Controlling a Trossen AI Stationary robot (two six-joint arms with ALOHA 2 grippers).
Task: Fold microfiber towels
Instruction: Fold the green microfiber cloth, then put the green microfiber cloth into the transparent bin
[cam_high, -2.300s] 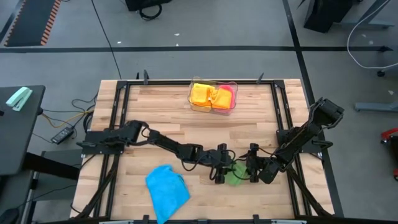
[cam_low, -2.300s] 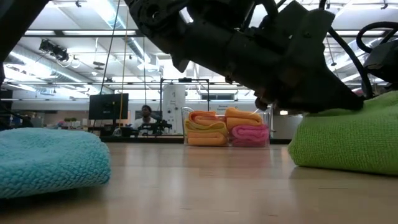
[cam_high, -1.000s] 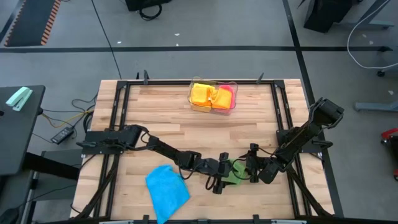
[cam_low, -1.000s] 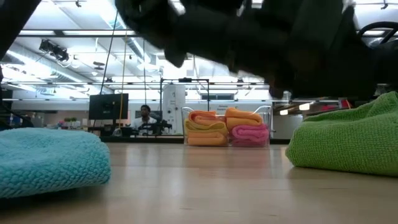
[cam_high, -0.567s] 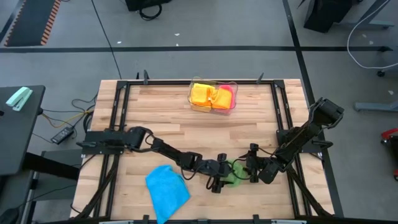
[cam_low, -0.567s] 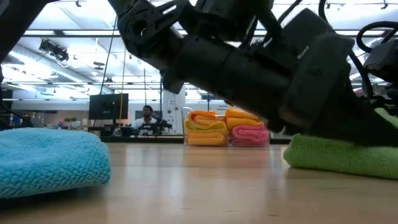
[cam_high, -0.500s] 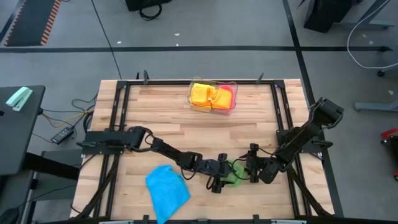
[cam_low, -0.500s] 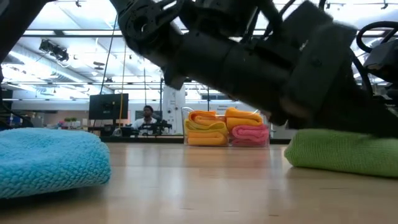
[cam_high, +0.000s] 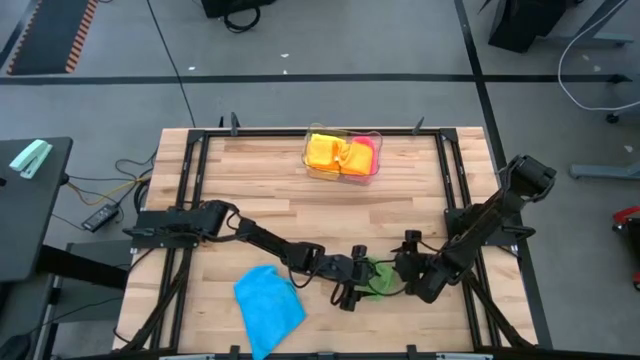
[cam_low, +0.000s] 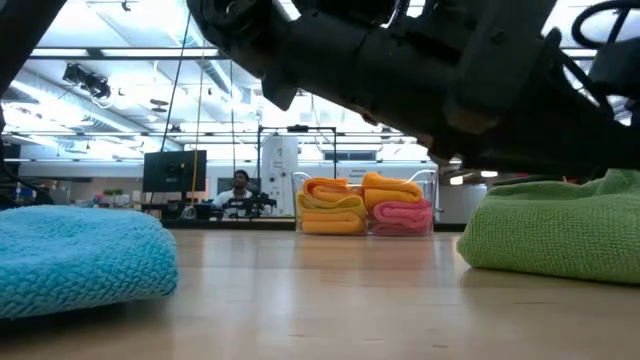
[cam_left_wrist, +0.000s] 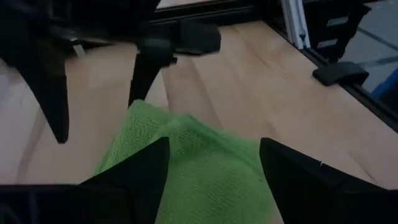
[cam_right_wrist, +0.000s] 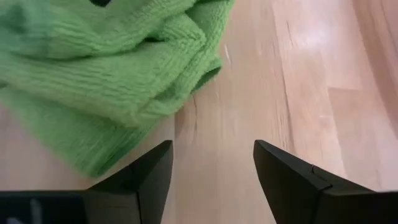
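A green microfiber towel (cam_high: 381, 277) lies in a loosely folded heap on the wooden table, right of centre near the front. My left gripper (cam_high: 364, 281) reaches it from the table's left, open, with the towel (cam_left_wrist: 186, 155) between its fingers. My right gripper (cam_high: 400, 272) hovers open at the towel's right side; under it is bare wood, and the towel (cam_right_wrist: 99, 74) lies just ahead. In the low view the towel (cam_low: 555, 225) sits under the dark arms. My left gripper has the green towel's raised top fold (cam_left_wrist: 180, 134) between its open fingers, coming level and slightly downward from the table's left. Whether the fingers touch the cloth I cannot tell. The towel rests on the table.
A blue towel (cam_high: 268, 305) lies crumpled at the front left. A clear tray (cam_high: 340, 177) at the back centre holds folded orange, yellow and pink towels (cam_low: 365, 205). Black frame rails run along the table's edges. Bare wood lies between the tray and the arms.
My left gripper has moved a little way level at the green towel, at about the same height; the towel is still in a heap. My right gripper has risen a little and tipped, staying open. The blue towel has not moved.
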